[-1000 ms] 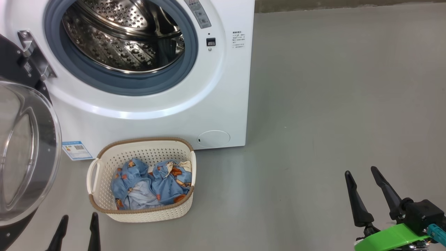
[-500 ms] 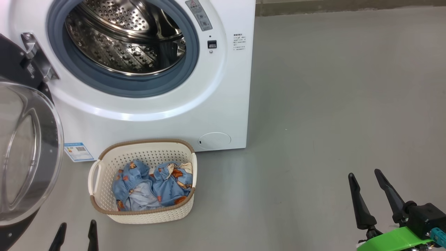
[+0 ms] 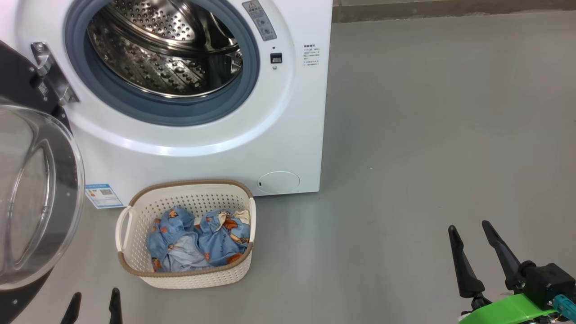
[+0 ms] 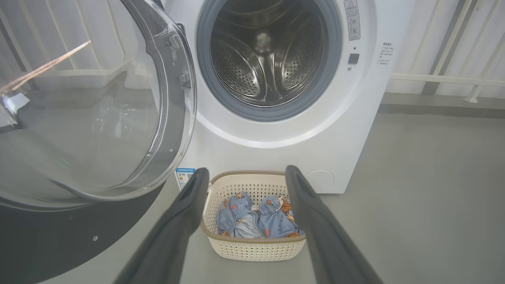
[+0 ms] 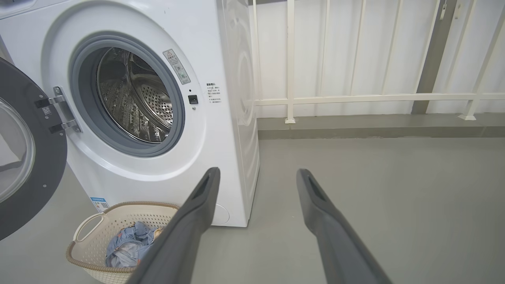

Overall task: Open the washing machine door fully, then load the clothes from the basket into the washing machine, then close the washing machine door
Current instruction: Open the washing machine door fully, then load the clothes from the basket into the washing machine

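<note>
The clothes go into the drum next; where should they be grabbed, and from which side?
Probably pinch a raised crumpled fold of the clothes from above, through the basket's open top; its walls block every side, and the bunched fabric offers ridges.

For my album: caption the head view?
Washing machine door open, clothes in basket, left gripper and right gripper open.

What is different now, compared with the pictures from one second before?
The left gripper has drawn back a little toward the lower edge of the head view, open and empty. The whole head view shifted slightly, so the camera moved, not the things. Nothing was grasped or released. Unchanged: the right gripper open, the washing machine door open, the clothes in the basket.
</note>
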